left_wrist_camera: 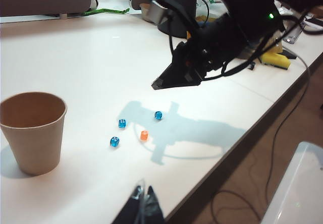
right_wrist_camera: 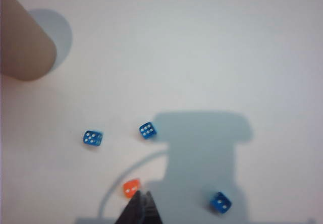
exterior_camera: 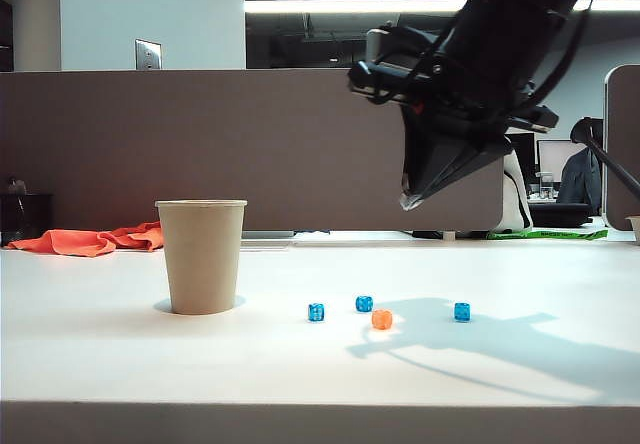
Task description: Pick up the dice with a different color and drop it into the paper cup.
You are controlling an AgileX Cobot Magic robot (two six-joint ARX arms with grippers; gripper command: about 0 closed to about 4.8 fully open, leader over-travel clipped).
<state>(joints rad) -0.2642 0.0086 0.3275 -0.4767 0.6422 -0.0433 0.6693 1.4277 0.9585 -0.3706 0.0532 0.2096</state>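
On the white table (exterior_camera: 120,364) lie three translucent blue dice (exterior_camera: 316,312), one tiny orange die (exterior_camera: 381,319) among them and one tan paper cup (exterior_camera: 201,256) (upright), while both the right gripper (exterior_camera: 412,202) above and the left gripper (left_wrist_camera: 142,200) have fingers together, empty.

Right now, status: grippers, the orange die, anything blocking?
Right gripper shut, empty, above the dice. Left gripper shut, empty, off to the side. Orange die on table among three blue dice; paper cup upright. Nothing blocking.

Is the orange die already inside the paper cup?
No. In the exterior view the orange die sits on the table among the blue dice, well apart from the paper cup.
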